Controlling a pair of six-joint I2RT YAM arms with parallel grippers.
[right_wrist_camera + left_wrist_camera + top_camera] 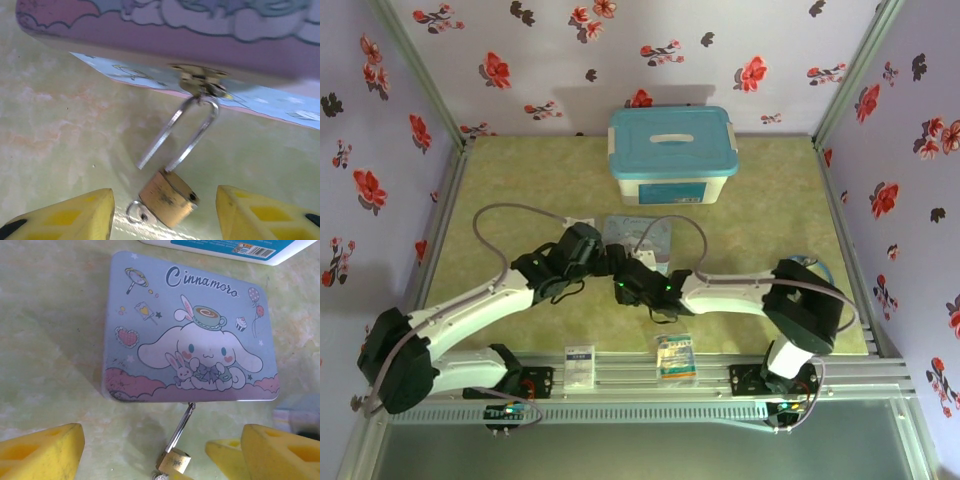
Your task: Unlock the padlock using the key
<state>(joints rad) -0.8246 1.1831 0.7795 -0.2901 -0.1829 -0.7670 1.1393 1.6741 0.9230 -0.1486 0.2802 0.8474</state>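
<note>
Left fingers (45, 447) stand wide apart with nothing between the pads. The right fingers (75, 215) are parted too, one on each side of the padlock (167, 197) with a clear gap on both sides, so neither arm grips anything.

The padlock lies on the counter (50, 340) near its middle, just off the near edge of the cartoon tin (190, 300). It stays there because its shackle (197, 130) is threaded through the tin's small hasp (200, 80). One leg of the shackle goes into the brass body, while the other ends in the open air beside it. To my eye, that means the lock is already undone.

A small silvery loop pokes out of the bottom of the body. I take it for the head of the key (136, 212), seated in the keyhole.

Both arms reach in from the near edge and meet over this spot, which suits a job where one steadies the lock while the other turns. With the fingers spread like this, I'd say a grasp is still to come. The tin itself sits in front of the lidded storage box (672, 150) at the far edge.
</note>
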